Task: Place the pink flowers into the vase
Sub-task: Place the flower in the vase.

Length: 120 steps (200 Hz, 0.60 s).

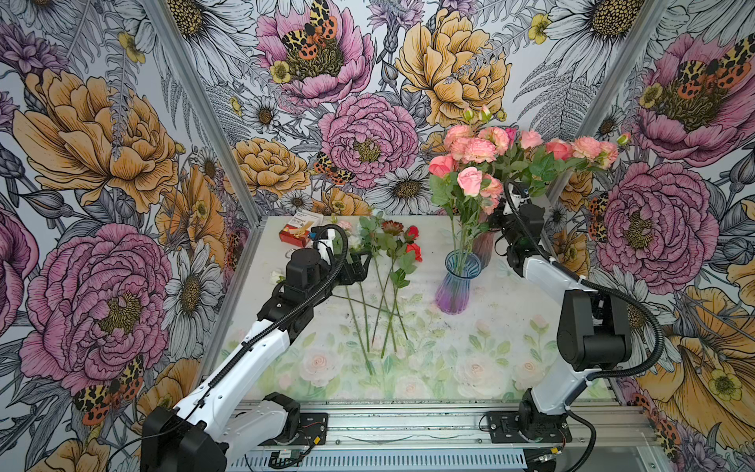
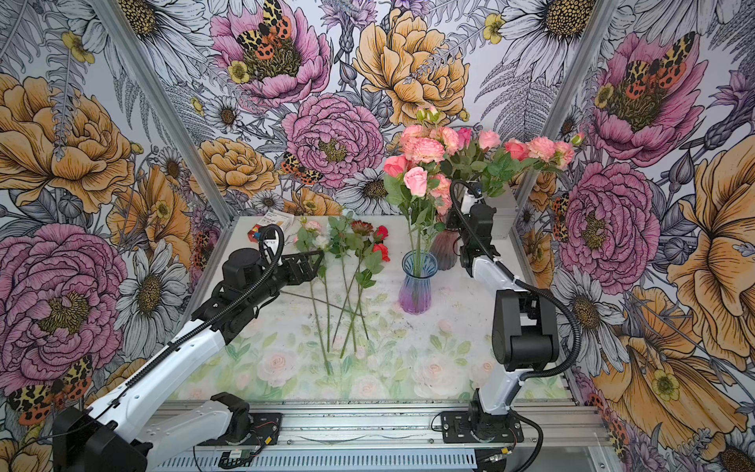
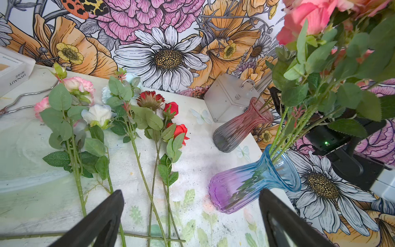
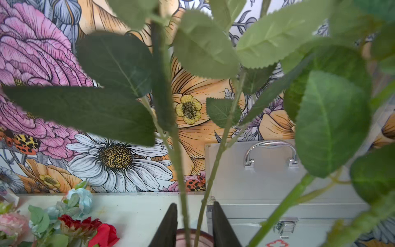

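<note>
my right gripper (image 4: 194,203) stands slightly apart around stems of the pink flowers (image 1: 478,149) over the pink-grey vase (image 3: 239,126); my left gripper (image 3: 191,190) hangs, jaws spread wide

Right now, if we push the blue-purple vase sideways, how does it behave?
Probably top-heavy: the pink flowers stand tall above the blue-purple vase and spread past its rim, so a high push may tip it. It looks like clear glass, so likely fragile and slick. Pushed low, it might slide on the table.

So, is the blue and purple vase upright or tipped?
Upright. The blue and purple vase stands on its base, mouth upward, with green stems rising from it.
</note>
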### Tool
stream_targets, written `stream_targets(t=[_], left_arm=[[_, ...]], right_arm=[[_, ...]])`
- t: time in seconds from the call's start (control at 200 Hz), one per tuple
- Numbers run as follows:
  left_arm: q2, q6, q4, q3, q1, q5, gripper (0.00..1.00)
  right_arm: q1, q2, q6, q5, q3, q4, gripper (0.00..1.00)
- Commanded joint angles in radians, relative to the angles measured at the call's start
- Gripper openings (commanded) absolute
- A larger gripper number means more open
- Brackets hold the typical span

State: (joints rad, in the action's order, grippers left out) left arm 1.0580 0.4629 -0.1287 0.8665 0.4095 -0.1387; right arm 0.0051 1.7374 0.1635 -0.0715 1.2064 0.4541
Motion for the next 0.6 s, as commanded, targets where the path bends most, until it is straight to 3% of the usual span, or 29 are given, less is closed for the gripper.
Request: stream_targets(t=[0.0,0.175,0.595], left_arm=[[-0.027,-0.013,-0.031,0.023,-0.009,0.027,0.99],[-0.035,-0.004,-0.049,0.029,-0.017,0.022,0.99],[-0.056,0.054,-0.183,0.072,-0.109,0.031,0.99]], right_arm=[[-0.007,-0.038,0.000,0.020,-0.016,0.010,0.45],[-0.008,-0.105,-0.020,0.057,-0.029,-0.028,0.67],[-0.010,-0.381,0.017,0.139,-0.129,-0.114,0.92]])
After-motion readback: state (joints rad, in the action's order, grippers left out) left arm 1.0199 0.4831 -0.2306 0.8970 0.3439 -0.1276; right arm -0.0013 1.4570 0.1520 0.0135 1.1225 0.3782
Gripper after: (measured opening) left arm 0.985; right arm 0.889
